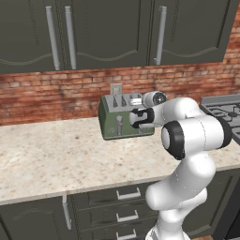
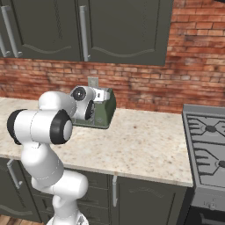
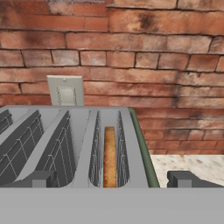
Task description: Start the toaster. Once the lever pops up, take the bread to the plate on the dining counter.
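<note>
Toaster (image 1: pixel 123 119), one, olive-green, four slots, stood on the surface (image 1: pixel 56 154) against the brick wall. Bread (image 3: pixel 110 157), one slice, sat in the rightmost slot. Hand (image 3: pixel 113 179) hovered over the toaster's front, released, empty. Risk: descending off-line would miss the right lever.

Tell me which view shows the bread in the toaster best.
The hand view: it looks down into the toaster and shows the bread as a golden-brown slice in the rightmost slot. In the left base view the slots are too small to tell a slice; in the right base view the arm covers most of the toaster.
</note>
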Available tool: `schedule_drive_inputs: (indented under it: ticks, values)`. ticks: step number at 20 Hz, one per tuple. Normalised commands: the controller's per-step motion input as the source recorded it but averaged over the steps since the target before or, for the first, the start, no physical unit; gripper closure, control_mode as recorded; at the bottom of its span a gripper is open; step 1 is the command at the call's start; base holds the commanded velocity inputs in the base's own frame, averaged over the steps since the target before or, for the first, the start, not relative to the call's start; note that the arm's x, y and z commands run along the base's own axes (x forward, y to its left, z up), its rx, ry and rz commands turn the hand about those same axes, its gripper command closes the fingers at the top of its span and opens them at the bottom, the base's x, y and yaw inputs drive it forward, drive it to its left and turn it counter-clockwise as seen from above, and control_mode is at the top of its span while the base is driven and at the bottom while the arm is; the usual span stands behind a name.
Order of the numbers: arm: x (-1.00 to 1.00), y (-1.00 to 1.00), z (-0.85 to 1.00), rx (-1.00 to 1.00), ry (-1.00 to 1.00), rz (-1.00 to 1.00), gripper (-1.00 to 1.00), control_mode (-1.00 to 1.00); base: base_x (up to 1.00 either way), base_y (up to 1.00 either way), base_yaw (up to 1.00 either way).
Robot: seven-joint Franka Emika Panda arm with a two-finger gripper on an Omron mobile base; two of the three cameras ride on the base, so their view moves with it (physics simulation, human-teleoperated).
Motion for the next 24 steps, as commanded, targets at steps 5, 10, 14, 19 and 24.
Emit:
schedule_drive_inputs:
  ticks: [5, 10, 14, 19, 24]
  values:
    - [0.00, 0.00, 0.00, 0.00, 0.00, 0.00, -1.00, -1.00, 0.00, 0.00, 0.00]
    - [0.00, 0.00, 0.00, 0.00, 0.00, 0.00, -1.00, -1.00, 0.00, 0.00, 0.00]
    - [0.00, 0.00, 0.00, 0.00, 0.00, 0.00, -1.00, -1.00, 0.00, 0.00, 0.00]
    - [0.00, 0.00, 0.00, 0.00, 0.00, 0.00, -1.00, -1.00, 0.00, 0.00, 0.00]
    - [0.00, 0.00, 0.00, 0.00, 0.00, 0.00, -1.00, -1.00, 0.00, 0.00, 0.00]
